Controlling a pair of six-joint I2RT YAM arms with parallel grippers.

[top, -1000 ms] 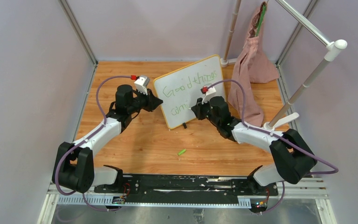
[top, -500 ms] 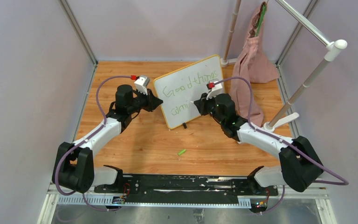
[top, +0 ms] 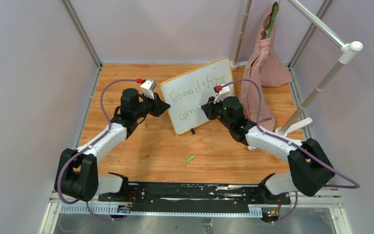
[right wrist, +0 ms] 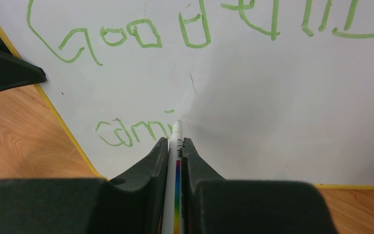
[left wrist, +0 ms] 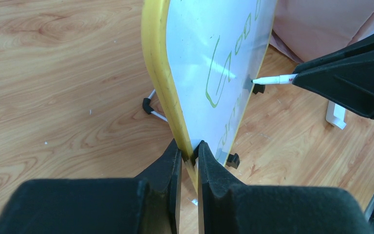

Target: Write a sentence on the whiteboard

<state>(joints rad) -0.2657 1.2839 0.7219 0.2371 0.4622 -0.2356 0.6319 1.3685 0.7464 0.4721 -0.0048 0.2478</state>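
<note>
The whiteboard point(top: 195, 103) stands tilted on the wooden table, yellow-framed, with green writing: "Good things" on top and a shorter word below. My left gripper point(top: 167, 108) is shut on the board's left edge; in the left wrist view its jaws point(left wrist: 189, 148) pinch the yellow frame point(left wrist: 157, 63). My right gripper point(top: 206, 108) is shut on a white marker point(right wrist: 174, 161) with a rainbow stripe. The marker's tip point(right wrist: 177, 125) meets the board just right of the lower word. The same marker point(left wrist: 272, 79) shows in the left wrist view, against the whiteboard point(left wrist: 199, 48).
A small green marker cap point(top: 190, 159) lies on the table in front of the board. A pink cloth bag point(top: 263, 73) hangs at the back right, beside a white rack with slanted poles point(top: 316, 87). Pale lavender walls enclose the table.
My right gripper, with the marker, has shifted slightly up and to the right along the board's lower line. The left gripper and the board have stayed still.
</note>
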